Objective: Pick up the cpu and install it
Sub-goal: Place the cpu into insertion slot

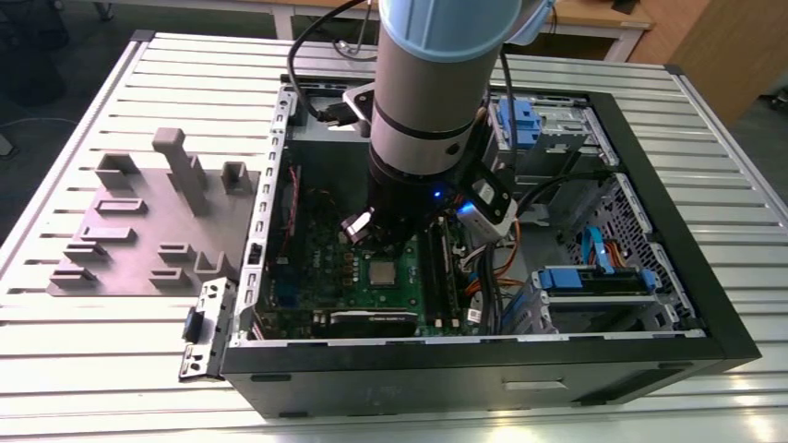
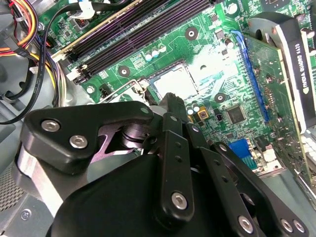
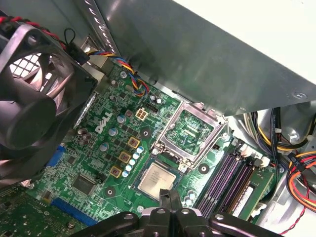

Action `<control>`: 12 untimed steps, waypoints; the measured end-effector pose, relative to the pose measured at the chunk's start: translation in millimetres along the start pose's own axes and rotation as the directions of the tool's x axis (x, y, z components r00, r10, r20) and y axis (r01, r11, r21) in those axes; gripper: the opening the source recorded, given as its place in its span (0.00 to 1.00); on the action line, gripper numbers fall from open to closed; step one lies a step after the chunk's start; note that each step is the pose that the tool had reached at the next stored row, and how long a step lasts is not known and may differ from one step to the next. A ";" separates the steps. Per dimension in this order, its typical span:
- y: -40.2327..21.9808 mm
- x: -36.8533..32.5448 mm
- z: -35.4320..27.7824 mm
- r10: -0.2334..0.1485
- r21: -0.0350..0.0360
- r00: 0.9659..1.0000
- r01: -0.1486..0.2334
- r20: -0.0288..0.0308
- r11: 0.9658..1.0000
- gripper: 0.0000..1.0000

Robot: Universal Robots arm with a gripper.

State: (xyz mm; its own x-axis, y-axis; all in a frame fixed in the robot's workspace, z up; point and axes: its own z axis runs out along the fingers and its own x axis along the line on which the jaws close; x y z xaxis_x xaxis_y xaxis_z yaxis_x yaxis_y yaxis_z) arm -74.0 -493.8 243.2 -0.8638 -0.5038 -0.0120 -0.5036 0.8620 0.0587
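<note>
cpu (image 3: 157,180) lay flat beside open socket frame (image 3: 190,131) | gripper (image 3: 170,195) hung over cpu | fingers together, empty

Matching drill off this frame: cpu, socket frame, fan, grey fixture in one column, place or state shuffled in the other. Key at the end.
Things:
1. cpu
2. socket frame
3. fan
4. grey fixture

Place or state:
A. on the table, outside the case
B. black, blades showing, at the board's edge
C. flipped open, green showing through its middle
D. lying flat on the motherboard, uncovered, next to the open frame

Pairs: 1-D, 2-C, 3-B, 4-A
</note>
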 end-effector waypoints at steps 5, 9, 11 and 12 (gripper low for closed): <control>0.0 0.0 0.0 0.000 0.000 1.000 0.000 0.000 1.000 0.11; 0.0 0.1 -0.1 -0.021 0.000 1.000 0.021 -0.001 1.000 0.11; 0.0 0.1 0.0 -0.057 -0.001 0.998 0.057 -0.003 0.998 0.11; -0.1 -0.1 0.0 -0.068 -0.001 0.998 0.068 -0.004 0.998 0.11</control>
State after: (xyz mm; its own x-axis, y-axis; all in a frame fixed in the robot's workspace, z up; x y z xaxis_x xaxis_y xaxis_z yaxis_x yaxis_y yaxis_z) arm -73.9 -493.8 243.2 -0.8275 -0.5614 -0.0121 -0.5611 0.8257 0.0585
